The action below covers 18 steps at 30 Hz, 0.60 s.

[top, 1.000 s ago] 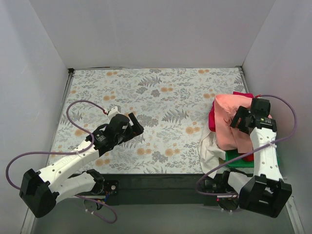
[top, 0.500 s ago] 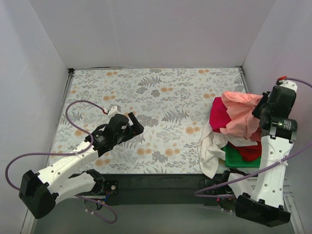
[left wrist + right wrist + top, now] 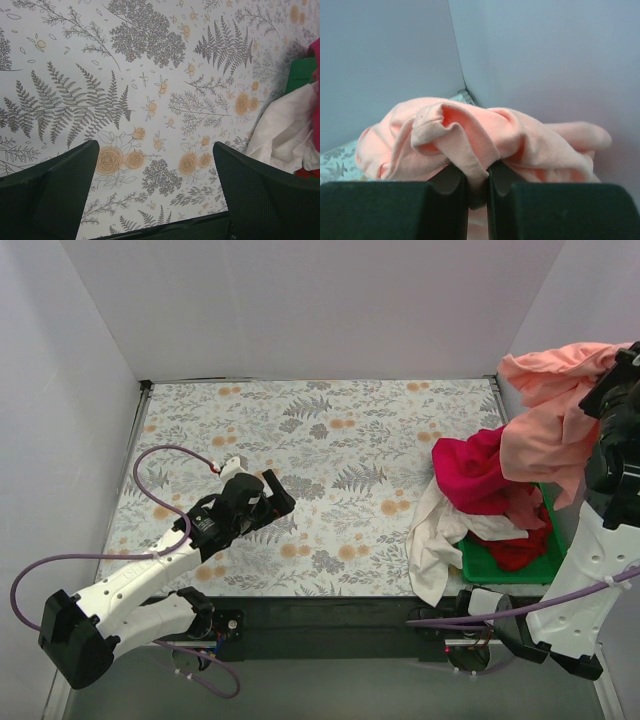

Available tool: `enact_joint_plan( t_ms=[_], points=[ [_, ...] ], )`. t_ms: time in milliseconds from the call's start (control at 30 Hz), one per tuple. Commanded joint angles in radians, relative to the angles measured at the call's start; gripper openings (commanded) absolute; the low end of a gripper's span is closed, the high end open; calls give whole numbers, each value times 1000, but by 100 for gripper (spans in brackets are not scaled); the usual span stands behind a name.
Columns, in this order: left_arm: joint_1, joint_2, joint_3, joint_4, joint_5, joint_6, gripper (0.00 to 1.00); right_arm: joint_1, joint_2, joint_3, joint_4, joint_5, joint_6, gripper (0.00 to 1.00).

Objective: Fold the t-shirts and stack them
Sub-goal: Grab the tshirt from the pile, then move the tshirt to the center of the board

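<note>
Top view: fixed, high above the near edge, looking down over the whole tabletop [image 3: 330, 440].
Left wrist view: close above the tabletop, angled down past the left pincer [image 3: 155, 150]. White shirt [image 3: 282, 135] and tray [image 3: 300, 74] sit at its right edge, both also in the top view.
Right wrist view: raised, near level, facing the wall corner [image 3: 457, 60], very close to the salmon shirt [image 3: 470, 135]. That shirt is shared with the top view.

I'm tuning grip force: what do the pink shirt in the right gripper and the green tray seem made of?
The salmon-pink shirt looks like soft matte knit cotton: it bunches in folds, a stitched hem pinched in the right gripper. The green tray looks like smooth rigid plastic with straight edges, though mostly covered.
</note>
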Motion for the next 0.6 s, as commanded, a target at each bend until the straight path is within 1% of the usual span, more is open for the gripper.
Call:
enact_joint_plan(
  t_ms=[0, 67, 100, 167, 200, 233, 267, 300, 333, 367, 400, 433, 467, 500, 533, 567],
  points=[
    [6, -19, 43, -11, -14, 5, 98, -2, 67, 199, 65, -65, -44, 6],
    [5, -17, 44, -12, -18, 5, 98, -2, 99, 264, 96, -70, -57, 7],
    [6, -19, 47, -12, -22, 5, 98, -2, 96, 257, 122, -80, -64, 8],
    [6, -14, 52, -14, -26, 3, 98, -4, 59, 202, 196, -184, -65, 8],
    [5, -11, 55, -14, -26, 3, 98, -4, 41, 126, 272, -235, -65, 8],
    [4, -10, 58, -14, -26, 2, 98, -4, 12, 81, 306, -386, -64, 7],
    [4, -2, 63, -14, -25, 3, 98, -4, 1, 45, 331, -448, -32, 6],
    [6, 0, 69, -15, -23, 3, 98, -2, -8, -23, 379, -506, -12, 5],
    [6, 1, 70, -15, -22, 2, 98, -4, -14, -56, 403, -650, 8, 4],
    [6, 4, 72, -15, -19, -2, 98, -4, -14, -88, 435, -732, 48, 4],
    [6, 6, 76, -17, -17, -2, 98, -2, -11, -126, 496, -881, 79, 3],
    [5, 7, 79, -24, -20, -3, 98, 5, -5, -194, 541, -941, 105, 3],
    [4, 4, 84, -43, -28, -9, 98, 19, 1, -241, 585, -984, 122, 3],
    [6, -5, 87, -52, -34, -20, 98, 80, 6, -280, 622, -1004, 131, 3],
    [6, -11, 86, -60, -37, -28, 98, 123, 22, -330, 653, -971, 128, 3],
    [6, -23, 84, -76, -41, -32, 98, 177, 38, -338, 650, -938, 105, 3]
  ],
)
